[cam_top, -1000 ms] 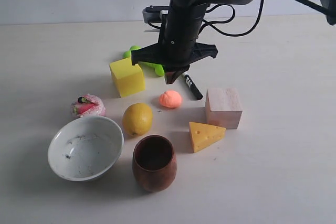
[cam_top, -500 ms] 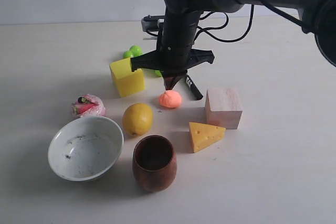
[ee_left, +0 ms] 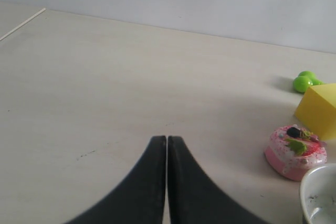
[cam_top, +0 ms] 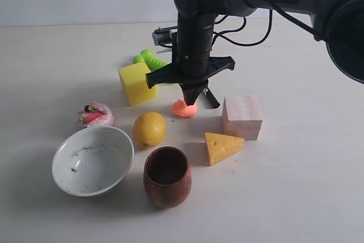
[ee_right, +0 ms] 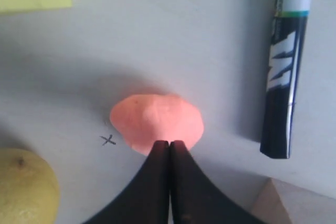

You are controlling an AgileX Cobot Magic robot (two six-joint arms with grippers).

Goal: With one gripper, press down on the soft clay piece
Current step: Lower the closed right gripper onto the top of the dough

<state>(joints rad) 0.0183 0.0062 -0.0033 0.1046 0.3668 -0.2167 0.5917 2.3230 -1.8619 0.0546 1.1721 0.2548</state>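
Clay [cam_top: 183, 108] is lying on the table [cam_top: 296, 186] between the lemon [cam_top: 149, 129], the yellow cube [cam_top: 136, 82] and the wooden block [cam_top: 242, 116], with the marker [ee_right: 283, 77] just beside it. Your right gripper [cam_top: 189, 102] is standing over it with its fingers pinched together on nothing, and their joined tip is meeting the lump near its edge in the wrist view. Your left gripper [ee_left: 167, 139] is likewise clenched on nothing, well away from the job.

You are probably dealing with a light, soft, matte lump that is going to dent easily and may cling to the tips. You are not needing a grasp here: you are wanting the closed tip on the crown, going straight down. A push off centre is likely to be sliding the lump sideways instead of flattening it.

As for containers, the white bowl [cam_top: 57, 163] is holding nothing but dark specks and smears. The brown cup [cam_top: 165, 194] is showing a dark inside that looks bare as far as you can see in.
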